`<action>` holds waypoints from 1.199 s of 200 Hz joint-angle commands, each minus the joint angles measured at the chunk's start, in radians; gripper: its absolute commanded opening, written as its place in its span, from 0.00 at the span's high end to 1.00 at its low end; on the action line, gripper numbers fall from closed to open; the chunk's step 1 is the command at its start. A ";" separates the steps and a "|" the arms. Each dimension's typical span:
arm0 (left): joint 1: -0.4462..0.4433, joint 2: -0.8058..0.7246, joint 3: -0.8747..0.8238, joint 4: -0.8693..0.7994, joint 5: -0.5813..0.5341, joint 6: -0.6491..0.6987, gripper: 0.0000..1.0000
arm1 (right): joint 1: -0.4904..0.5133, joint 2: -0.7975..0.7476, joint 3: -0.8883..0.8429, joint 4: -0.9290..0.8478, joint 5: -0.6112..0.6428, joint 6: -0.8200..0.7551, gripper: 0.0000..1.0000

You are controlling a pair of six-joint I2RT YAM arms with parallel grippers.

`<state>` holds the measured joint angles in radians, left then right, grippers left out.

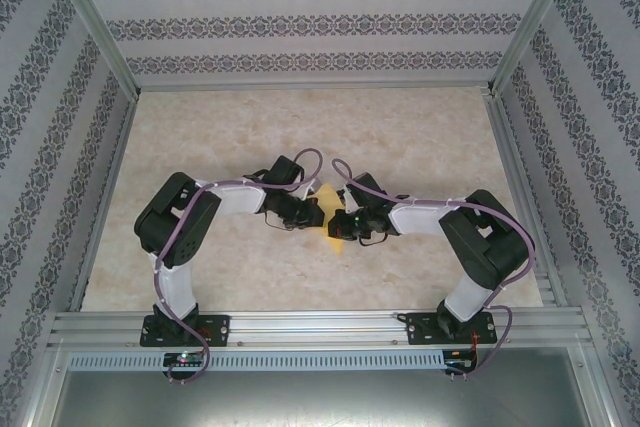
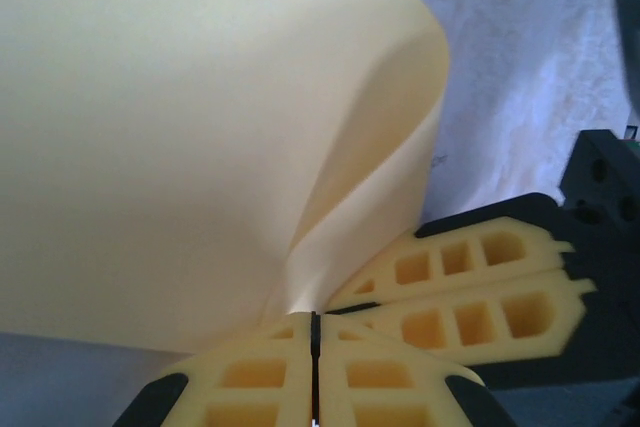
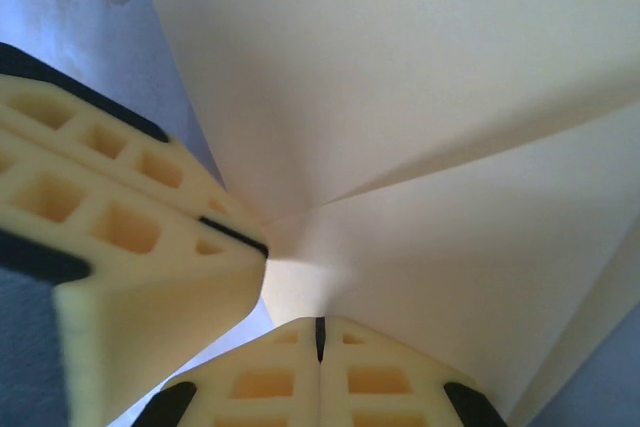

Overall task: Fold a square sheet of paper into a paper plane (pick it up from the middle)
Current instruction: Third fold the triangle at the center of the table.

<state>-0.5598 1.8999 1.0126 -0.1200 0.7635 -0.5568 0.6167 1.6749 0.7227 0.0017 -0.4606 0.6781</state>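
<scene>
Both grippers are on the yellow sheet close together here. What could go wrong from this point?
1. The left gripper is slightly open and the right gripper is shut on the square sheet of paper at almost the same spot, fingers nearly touching; pulling apart could tear it.
2. The sheet bulges and creases around the pinch, so stray wrinkles may spoil a clean fold.
3. With the fingers so crowded, any move risks the grippers colliding.

The sheet of paper (image 1: 338,237) is plain mustard yellow; the table (image 1: 420,137) is cream and marbled, and the walls (image 1: 300,27) are white with grey flowered stripes. The left arm (image 1: 180,217) and right arm (image 1: 485,242) are black and white with purple cables (image 1: 312,155). The left hand (image 2: 313,332) has pale yellow fingers (image 2: 250,387) backed in black.
</scene>
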 commanded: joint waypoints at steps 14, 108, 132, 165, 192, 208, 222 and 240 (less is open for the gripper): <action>-0.015 0.038 0.038 -0.042 -0.007 0.043 0.90 | -0.018 -0.007 -0.038 -0.021 0.019 0.008 1.00; -0.025 0.112 0.085 -0.164 -0.115 0.126 0.90 | -0.035 -0.082 -0.046 -0.002 0.005 0.024 0.98; -0.025 0.126 0.087 -0.170 -0.121 0.133 0.90 | -0.037 -0.096 -0.056 0.005 -0.024 0.031 0.98; -0.026 0.136 0.092 -0.173 -0.127 0.136 0.90 | -0.027 -0.113 -0.084 0.018 -0.056 0.045 0.98; -0.025 0.139 0.098 -0.182 -0.130 0.144 0.90 | -0.004 -0.114 -0.095 0.011 -0.071 0.044 0.98; -0.026 0.140 0.101 -0.185 -0.131 0.145 0.90 | 0.010 -0.113 -0.101 0.011 -0.074 0.045 0.98; -0.025 0.143 0.103 -0.185 -0.130 0.145 0.90 | 0.017 -0.110 -0.106 0.010 -0.073 0.042 0.98; -0.025 0.146 0.106 -0.190 -0.133 0.148 0.90 | 0.024 -0.103 -0.106 -0.001 -0.067 0.040 0.98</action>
<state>-0.5705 1.9827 1.1271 -0.2314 0.7460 -0.4446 0.6266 1.5826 0.6296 0.0170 -0.5159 0.7124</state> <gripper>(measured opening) 0.099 0.042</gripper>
